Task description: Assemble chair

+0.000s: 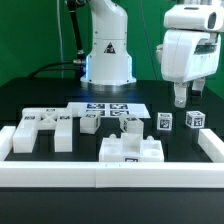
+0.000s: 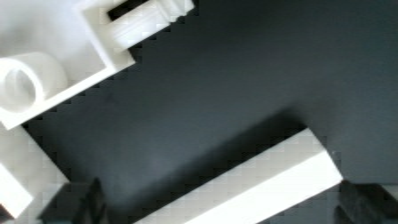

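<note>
The chair lies in loose white blocks with marker tags on the black table. A wide notched piece (image 1: 38, 128) is at the exterior view's left. Two small blocks (image 1: 90, 122) (image 1: 128, 122) are in the middle. A slab piece (image 1: 132, 150) is near the front. Two cube-like blocks (image 1: 165, 122) (image 1: 195, 118) are at the right. My gripper (image 1: 180, 97) hangs in the air above the right-hand blocks, open and empty. In the wrist view its dark fingertips (image 2: 71, 203) stand wide apart around the gripper's middle (image 2: 222, 207), and a white part with a round hole (image 2: 39, 82) shows.
The marker board (image 1: 105, 106) lies flat in front of the robot base (image 1: 105, 60). A low white border rail (image 1: 110, 177) runs along the front and sides; a white band of it (image 2: 267, 178) crosses the wrist view below the fingers.
</note>
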